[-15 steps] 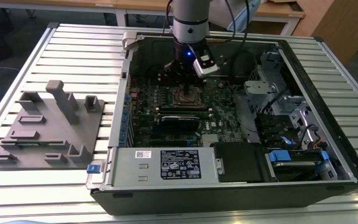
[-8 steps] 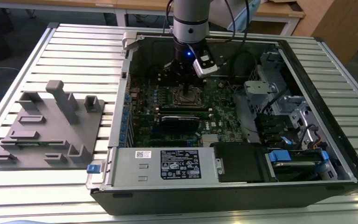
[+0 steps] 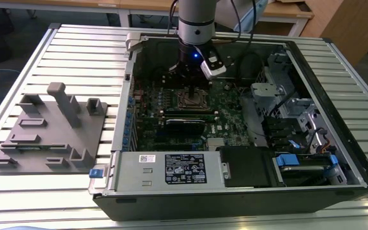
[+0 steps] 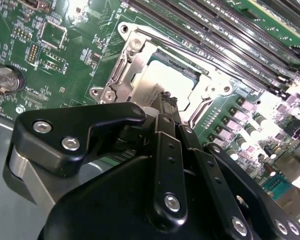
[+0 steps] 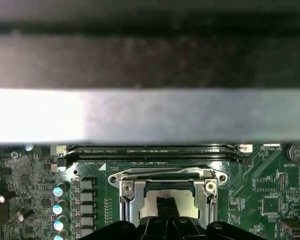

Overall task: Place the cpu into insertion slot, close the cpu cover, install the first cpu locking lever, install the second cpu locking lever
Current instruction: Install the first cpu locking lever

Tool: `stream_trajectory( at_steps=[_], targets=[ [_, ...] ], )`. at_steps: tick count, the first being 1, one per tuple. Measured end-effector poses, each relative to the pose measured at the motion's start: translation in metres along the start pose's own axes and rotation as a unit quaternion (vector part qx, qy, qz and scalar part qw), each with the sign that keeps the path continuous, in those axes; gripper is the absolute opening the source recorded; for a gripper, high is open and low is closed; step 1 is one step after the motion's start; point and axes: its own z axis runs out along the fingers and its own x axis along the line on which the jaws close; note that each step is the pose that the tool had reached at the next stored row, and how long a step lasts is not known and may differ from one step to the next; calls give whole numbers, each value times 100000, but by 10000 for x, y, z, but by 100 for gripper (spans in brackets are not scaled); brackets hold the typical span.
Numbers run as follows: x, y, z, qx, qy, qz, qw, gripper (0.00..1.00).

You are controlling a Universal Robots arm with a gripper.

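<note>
Inside the open computer case, the arm reaches straight down to the insertion slot [image 3: 190, 99] on the green motherboard. The cpu [image 4: 152, 80] [image 5: 150, 197] lies flat in that slot, its pale metal top showing. The silvery cpu cover [image 4: 121, 75] [image 5: 129, 200] frames it and looks folded down around it. A thin lever rod [image 4: 190, 52] runs along the slot's edge beside the memory slots. My gripper [image 4: 167, 102] [image 5: 167, 206] [image 3: 191, 92] stands over the middle of the cpu, its black fingers together and the tips at or just above the chip's top. Nothing is held between them.
Long black memory slots [image 4: 230, 45] run beside the socket. The case wall [image 5: 150, 115] rises close to it. A power supply with a label [image 3: 185, 168] and a blue drive bay [image 3: 299, 160] sit at the case front. A grey fixture [image 3: 50, 134] rests on the slatted table.
</note>
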Motion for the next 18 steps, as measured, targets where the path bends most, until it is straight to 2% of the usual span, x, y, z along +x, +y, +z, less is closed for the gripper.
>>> stream_trajectory(
  at_steps=[10, 13, 18],
  targets=[
    [0, -43, 5, -81, -53, -938, 99996, 10],
    [-1, -44, 2, -545, -84, -1193, 99991, 10],
    [-3, -46, -34, -773, -91, -1221, 99990, 10]
  ],
)
